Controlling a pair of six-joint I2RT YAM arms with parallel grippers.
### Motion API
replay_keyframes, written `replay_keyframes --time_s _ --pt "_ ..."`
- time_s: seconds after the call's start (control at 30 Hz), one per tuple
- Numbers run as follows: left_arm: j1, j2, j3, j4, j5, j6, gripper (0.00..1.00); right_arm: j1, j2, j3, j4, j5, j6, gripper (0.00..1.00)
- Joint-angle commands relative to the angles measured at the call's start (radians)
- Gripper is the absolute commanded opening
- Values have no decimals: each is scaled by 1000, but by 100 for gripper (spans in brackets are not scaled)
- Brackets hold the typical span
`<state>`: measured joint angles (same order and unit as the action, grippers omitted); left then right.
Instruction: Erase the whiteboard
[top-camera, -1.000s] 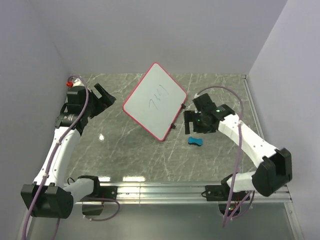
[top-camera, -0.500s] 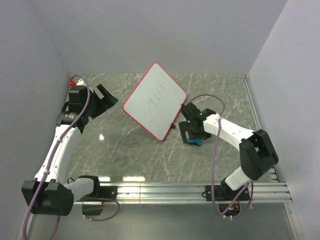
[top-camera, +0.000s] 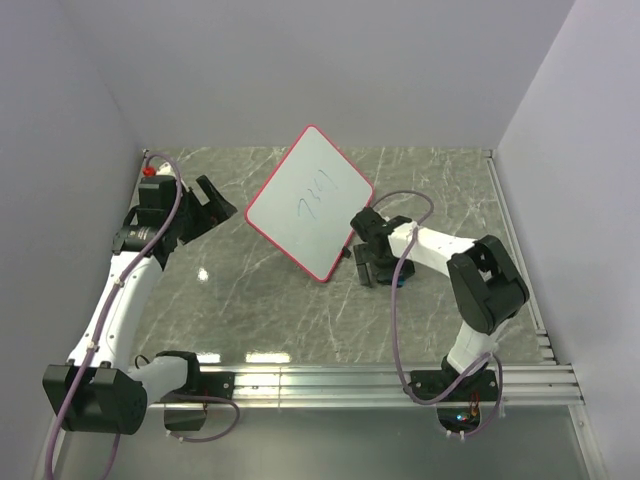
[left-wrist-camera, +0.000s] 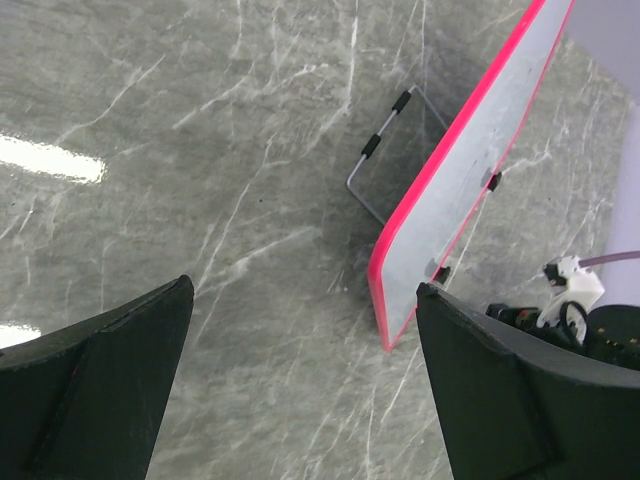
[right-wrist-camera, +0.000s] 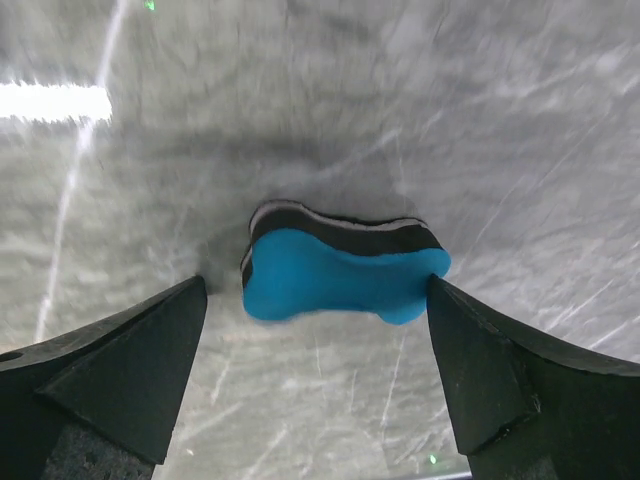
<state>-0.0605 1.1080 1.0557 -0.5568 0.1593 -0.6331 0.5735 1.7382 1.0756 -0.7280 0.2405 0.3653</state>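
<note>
Marbled grey table (top-camera: 260, 310) is carrying one whiteboard (top-camera: 308, 200), leaning tilted on its wire stand (left-wrist-camera: 385, 150) at centre back, blue scribble showing. Two claws are gaping empty: left gripper (left-wrist-camera: 305, 330) facing the board's edge, right gripper (right-wrist-camera: 318, 300) straddling the one blue eraser (right-wrist-camera: 340, 275). It should be descending squarely, closing across the narrow waist.

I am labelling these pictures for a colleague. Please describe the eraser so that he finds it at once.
Find the red-rimmed whiteboard propped on the marble table. Right of its near corner, under the open right gripper, lies the eraser: small, bone-shaped, the only blue thing.
</note>
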Motion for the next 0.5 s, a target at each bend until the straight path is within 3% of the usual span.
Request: replay_keyframes --time_s 0.0,0.23,0.47 --pt "-4 -27 0 -11 -10 38 100 2 30 43 33 78 32 97" --pt "-4 -7 -22 15 9 33 99 0 6 125 4 151 31 97" --pt "-4 42 23 17 11 41 99 -18 119 309 -114 198 38 98"
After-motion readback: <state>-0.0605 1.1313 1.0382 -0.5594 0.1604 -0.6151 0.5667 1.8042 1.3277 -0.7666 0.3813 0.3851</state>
